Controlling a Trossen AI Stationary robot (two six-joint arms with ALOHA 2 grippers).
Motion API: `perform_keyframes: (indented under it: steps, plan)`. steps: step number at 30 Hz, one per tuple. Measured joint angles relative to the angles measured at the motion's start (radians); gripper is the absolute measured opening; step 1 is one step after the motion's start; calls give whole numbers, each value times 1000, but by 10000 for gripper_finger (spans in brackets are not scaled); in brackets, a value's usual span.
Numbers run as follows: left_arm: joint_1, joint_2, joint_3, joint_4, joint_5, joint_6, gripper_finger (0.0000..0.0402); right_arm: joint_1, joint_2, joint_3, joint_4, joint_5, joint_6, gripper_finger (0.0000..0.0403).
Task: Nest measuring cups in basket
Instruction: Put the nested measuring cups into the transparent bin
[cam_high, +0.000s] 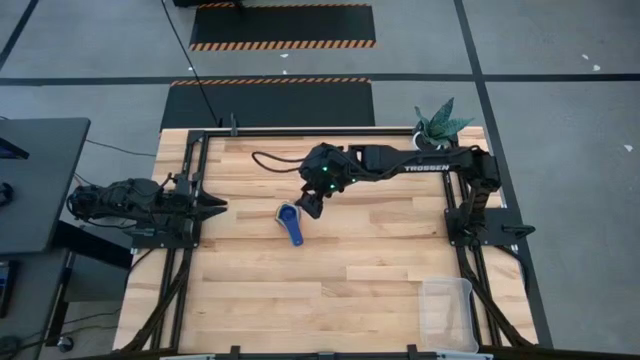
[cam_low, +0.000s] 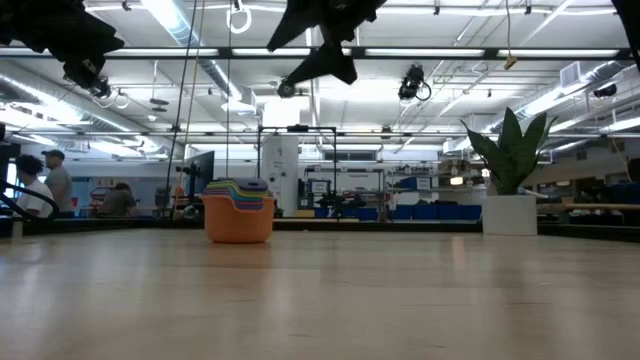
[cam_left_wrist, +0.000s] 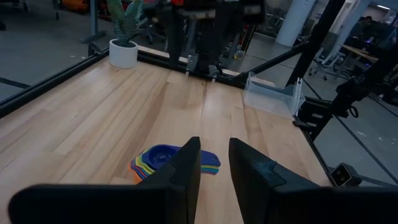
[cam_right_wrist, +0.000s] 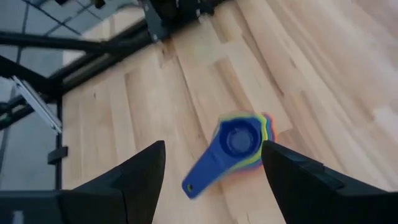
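Bare wooden table (cam_high: 350, 270) amid an open workshop: basket (cam_high: 447, 312) empty at one near corner, well apart from measuring cups (cam_high: 290, 218) already nested mid-table, so stack not yet binned; right gripper (cam_high: 309, 205) poised well above stack, fingers spread, holding nothing; left gripper (cam_high: 212, 205) parked at table edge, fingers slightly apart.

The high view looks straight down on the whole table (cam_high: 350, 270). The low view looks flat across it. The right wrist view looks down at the stacked cups (cam_left_wrist: 163, 160); the left looks out across the table, with the cups further off.
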Motion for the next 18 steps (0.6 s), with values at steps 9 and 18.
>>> perform_keyframes:
  steps: [9, 18]
  plan:
    - [0, 0, 1, 0, 0, 0, 91, 0, 8, 104, -124, 45, 74, 272]
    - [0, 0, 1, 1, 0, 0, 91, 2, 35, 109, -37, 40, 150, 272]
